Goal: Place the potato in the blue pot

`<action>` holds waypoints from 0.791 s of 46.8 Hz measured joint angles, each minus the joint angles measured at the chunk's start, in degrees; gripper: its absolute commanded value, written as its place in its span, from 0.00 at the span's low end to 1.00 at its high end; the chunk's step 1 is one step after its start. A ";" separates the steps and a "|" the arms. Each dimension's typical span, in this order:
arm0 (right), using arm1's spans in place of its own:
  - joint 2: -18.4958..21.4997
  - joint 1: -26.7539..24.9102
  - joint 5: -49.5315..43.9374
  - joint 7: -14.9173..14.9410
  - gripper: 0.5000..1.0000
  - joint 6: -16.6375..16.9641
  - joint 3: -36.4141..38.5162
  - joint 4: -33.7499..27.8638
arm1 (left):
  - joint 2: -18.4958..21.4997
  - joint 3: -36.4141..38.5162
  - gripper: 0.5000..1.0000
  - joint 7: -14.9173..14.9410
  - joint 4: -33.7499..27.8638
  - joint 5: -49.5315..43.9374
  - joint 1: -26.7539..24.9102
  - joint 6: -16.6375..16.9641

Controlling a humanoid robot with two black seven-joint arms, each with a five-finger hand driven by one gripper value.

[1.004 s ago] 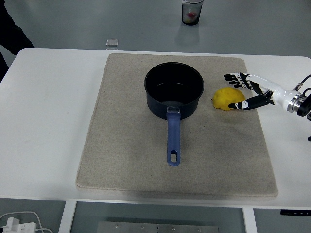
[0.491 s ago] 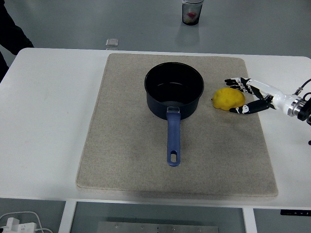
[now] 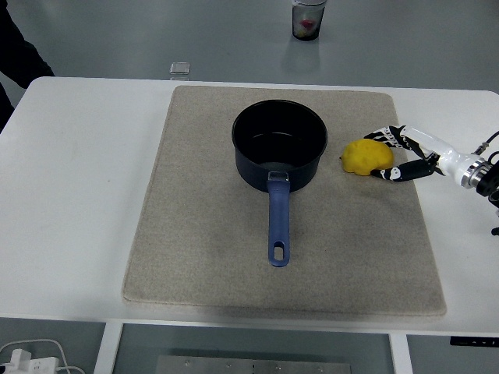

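On the counter (image 3: 86, 195), a beige mat (image 3: 203, 257) carries the blue pot (image 3: 279, 146), empty, its handle toward the near edge. Just right of it lies the potato (image 3: 368, 157). The right hand (image 3: 399, 156) cups its right side, fingers apart around it, apparently setting up a grasp but not yet clamped.

Robot hand (image 3: 405, 153) cupping potato (image 3: 366, 157), prob. touching, beside pot (image 3: 279, 146)

The right hand (image 3: 401, 154) has dropped lower and closed in around the yellow potato (image 3: 367, 157) over the last second, its fingers (image 3: 382, 135) now reaching the potato's far side and thumb its near side
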 measured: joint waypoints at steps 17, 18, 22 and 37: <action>-0.13 5.96 1.83 0.00 0.00 1.94 0.74 0.63 | 0.00 0.09 0.99 0.00 -0.01 0.01 -0.05 -0.04; -0.13 6.36 1.84 0.00 0.00 2.22 0.75 0.67 | 0.00 0.09 0.99 0.00 -0.01 0.01 -0.03 -0.04; -0.04 7.60 1.84 0.00 0.00 2.83 0.76 0.72 | 0.00 0.09 0.99 0.00 -0.01 0.01 -0.05 -0.04; 0.16 9.34 3.41 0.00 0.00 4.58 0.43 0.80 | 0.00 0.09 0.99 0.00 -0.01 0.03 -0.03 -0.04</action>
